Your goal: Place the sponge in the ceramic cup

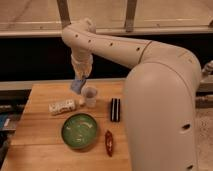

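Observation:
The blue-grey sponge [76, 85] hangs in the air, held by my gripper [79, 80] at the end of the white arm, just above and left of the ceramic cup [90, 96]. The cup is a small pale tumbler standing upright on the wooden table [40, 145], behind the green bowl. The sponge is clear of the cup's rim, not inside it.
A white patterned packet [62, 106] lies left of the cup. A round green bowl [80, 131] sits in front. A black ribbed object [115, 109] and a small red item [108, 142] lie to the right. My large white arm body [160, 105] fills the right side.

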### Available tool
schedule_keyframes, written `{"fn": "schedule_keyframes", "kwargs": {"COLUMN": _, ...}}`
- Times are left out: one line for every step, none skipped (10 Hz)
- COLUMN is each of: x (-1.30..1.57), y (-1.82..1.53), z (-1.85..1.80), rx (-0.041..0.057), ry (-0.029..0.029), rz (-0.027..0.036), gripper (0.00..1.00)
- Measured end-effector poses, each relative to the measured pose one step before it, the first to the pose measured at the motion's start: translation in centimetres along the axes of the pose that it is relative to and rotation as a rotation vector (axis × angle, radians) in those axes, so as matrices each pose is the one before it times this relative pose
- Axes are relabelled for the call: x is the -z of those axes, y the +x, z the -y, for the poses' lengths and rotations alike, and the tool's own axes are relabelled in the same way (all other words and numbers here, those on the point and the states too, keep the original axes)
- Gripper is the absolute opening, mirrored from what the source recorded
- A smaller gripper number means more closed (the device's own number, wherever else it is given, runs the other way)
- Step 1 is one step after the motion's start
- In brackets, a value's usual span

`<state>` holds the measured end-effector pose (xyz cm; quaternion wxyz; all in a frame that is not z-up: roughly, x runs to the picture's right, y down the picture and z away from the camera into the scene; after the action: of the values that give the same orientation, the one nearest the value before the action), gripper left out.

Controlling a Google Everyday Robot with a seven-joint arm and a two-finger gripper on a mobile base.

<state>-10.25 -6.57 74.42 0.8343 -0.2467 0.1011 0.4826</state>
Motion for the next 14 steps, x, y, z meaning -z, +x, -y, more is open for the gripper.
{"fn": "schedule_keyframes", "kwargs": {"x": -0.393, "y": 0.777, "z": 1.135, "rx": -0.01934, "ry": 0.00831, "rz": -0.01254, "gripper": 0.0}}
{"fn": "schedule_keyframes", "kwargs": {"x": -0.127, "y": 0.539, "z": 0.885, "rx": -0.01733, "ry": 0.00585, "rz": -0.0047, "gripper": 0.0}}
{"fn": "schedule_keyframes", "kwargs": {"x": -0.168, "y": 0.652, "z": 0.551, "rx": -0.01515, "ry": 0.0031, "rz": -0.00817, "gripper": 0.0}}
{"fn": "schedule_keyframes", "kwargs": {"x": -0.193, "y": 0.528, "z": 0.673, "rx": -0.0144, "ry": 0.00827, "rz": -0.01068, "gripper": 0.0}}
{"fn": "schedule_keyframes", "kwargs": {"x": -0.243, "y": 0.288, "z": 0.645, "rx": -0.01058, "ry": 0.00432, "rz": -0.00393, "gripper": 0.0}}
{"fn": "schedule_keyframes", "kwargs": {"x": -0.514, "y": 0.147, "z": 0.668, "rx": -0.01003, "ry": 0.00474, "rz": -0.00158, "gripper": 0.0}}
{"fn": "schedule_keyframes", "kwargs": {"x": -0.428, "y": -0.172, "z": 0.156, "rx": -0.00143, "ry": 0.0053, "rz": 0.00098, "gripper": 0.0}}
{"fn": "schedule_keyframes", "kwargs": {"x": -0.584, "y": -0.257, "z": 0.006, "rx": 0.00215, "ry": 0.00637, "rz": -0.00298, "gripper": 0.0}}
{"fn": "schedule_keyframes", "kwargs": {"x": -0.593, "y": -0.418, "z": -0.194, "rx": 0.00591, "ry": 0.0033, "rz": -0.00201, "gripper": 0.0}}
{"fn": "schedule_keyframes", "kwargs": {"x": -0.493, "y": -0.395, "z": 0.053, "rx": 0.00698, "ry": 0.00509, "rz": -0.00166, "gripper": 0.0}}
{"fn": "schedule_keyframes", "kwargs": {"x": -0.338, "y": -0.316, "z": -0.135, "rx": 0.00964, "ry": 0.00476, "rz": -0.00259, "gripper": 0.0}}
{"fn": "schedule_keyframes", "kwargs": {"x": -0.356, "y": -0.274, "z": -0.075, "rx": 0.00842, "ry": 0.00503, "rz": -0.0031, "gripper": 0.0}}
{"fn": "schedule_keyframes", "kwargs": {"x": -0.347, "y": -0.141, "z": 0.089, "rx": 0.00474, "ry": 0.00439, "rz": -0.00262, "gripper": 0.0}}
{"fn": "schedule_keyframes", "kwargs": {"x": -0.434, "y": -0.076, "z": 0.23, "rx": 0.00382, "ry": 0.00395, "rz": -0.00156, "gripper": 0.0}}
